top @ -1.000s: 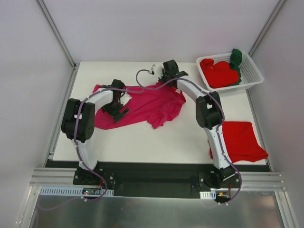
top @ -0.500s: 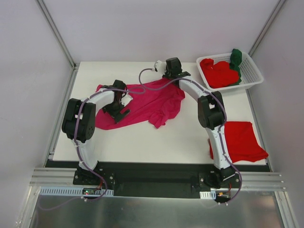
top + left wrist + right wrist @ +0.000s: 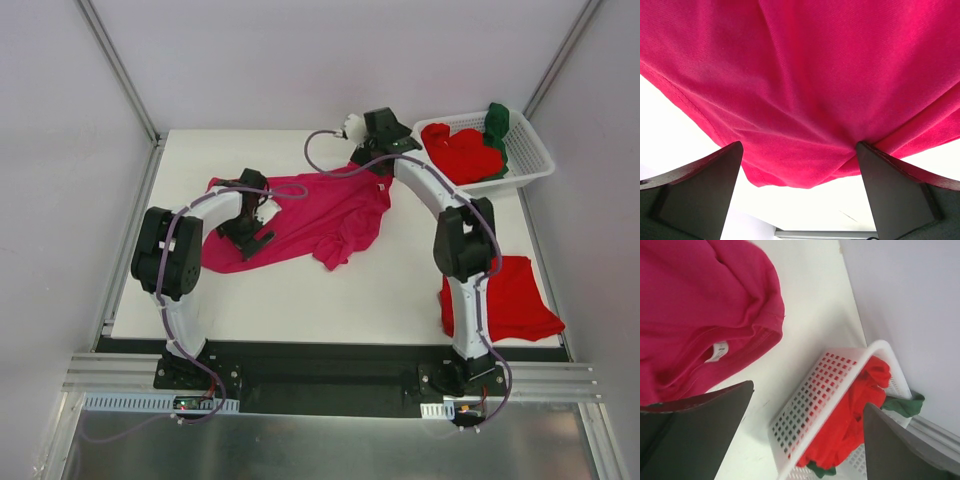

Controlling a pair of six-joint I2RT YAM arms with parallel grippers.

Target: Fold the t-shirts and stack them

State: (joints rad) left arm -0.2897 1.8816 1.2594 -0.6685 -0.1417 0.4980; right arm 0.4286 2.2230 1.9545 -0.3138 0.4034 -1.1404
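Note:
A magenta-pink t-shirt (image 3: 310, 212) lies spread and rumpled on the white table (image 3: 300, 290). My left gripper (image 3: 248, 232) hangs open low over its left part. In the left wrist view the pink cloth (image 3: 805, 75) fills the frame above the open left gripper (image 3: 799, 167), with nothing between the fingers. My right gripper (image 3: 395, 135) is open just past the shirt's far right corner, holding nothing. The right wrist view shows the collar with its white label (image 3: 717, 351) to the left of the open right gripper (image 3: 809, 395).
A white slotted basket (image 3: 535, 155) at the back right holds red t-shirts (image 3: 462, 155) and a dark green one (image 3: 497, 122); it lies beyond my right fingers. Another red t-shirt (image 3: 515, 295) lies flat at the table's right front.
My right gripper has opened, let go of the pink shirt's collar edge and moved right towards the basket. The shirt's far edge ended up further right. The left arm stayed put.

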